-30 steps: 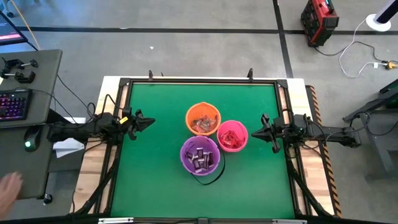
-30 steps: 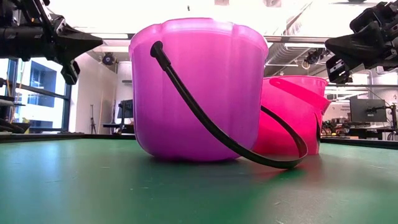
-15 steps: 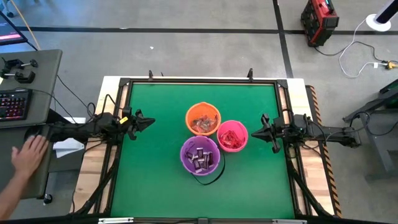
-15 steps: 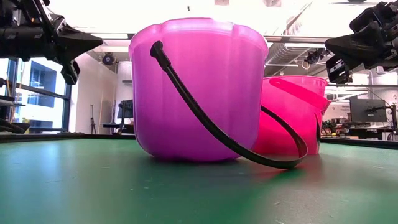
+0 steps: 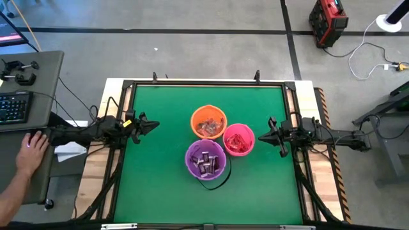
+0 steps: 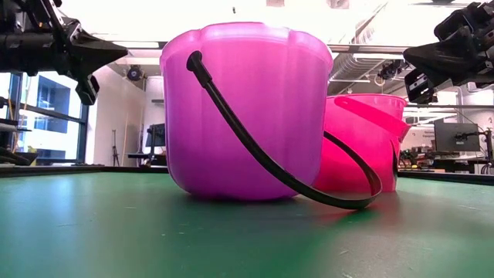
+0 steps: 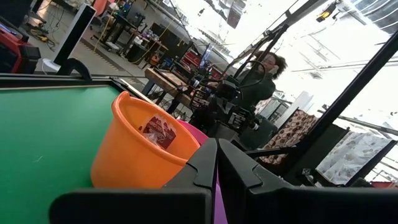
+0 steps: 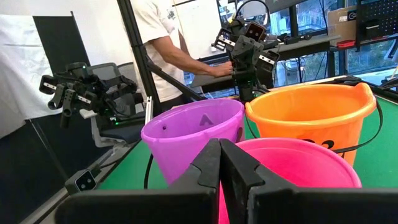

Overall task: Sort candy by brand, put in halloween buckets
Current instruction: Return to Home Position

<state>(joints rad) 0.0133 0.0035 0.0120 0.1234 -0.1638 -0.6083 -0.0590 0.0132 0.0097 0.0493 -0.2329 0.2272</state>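
Three halloween buckets stand close together on the green mat: an orange bucket (image 5: 208, 122), a pink bucket (image 5: 238, 139) and a purple bucket (image 5: 206, 159) whose thin black handle (image 6: 255, 147) hangs down to the mat. Each holds candy: clear-and-red pieces (image 5: 208, 128) in the orange, red pieces (image 5: 238, 142) in the pink, dark pieces (image 5: 206, 163) in the purple. My left gripper (image 5: 156, 126) hovers shut at the mat's left edge, pointing level at the buckets. My right gripper (image 5: 259, 136) hovers shut at the right edge, its tip just short of the pink bucket.
The mat has free green surface all around the buckets. A black frame (image 5: 204, 83) borders the table. At the far left stands a desk with a keyboard (image 5: 14, 107), and a person's hand (image 5: 29, 153) rests by it. Cables and a red device (image 5: 329, 22) lie on the floor behind.
Both arms and the buckets have kept still. The person's hand at the left desk has moved up toward the keyboard.
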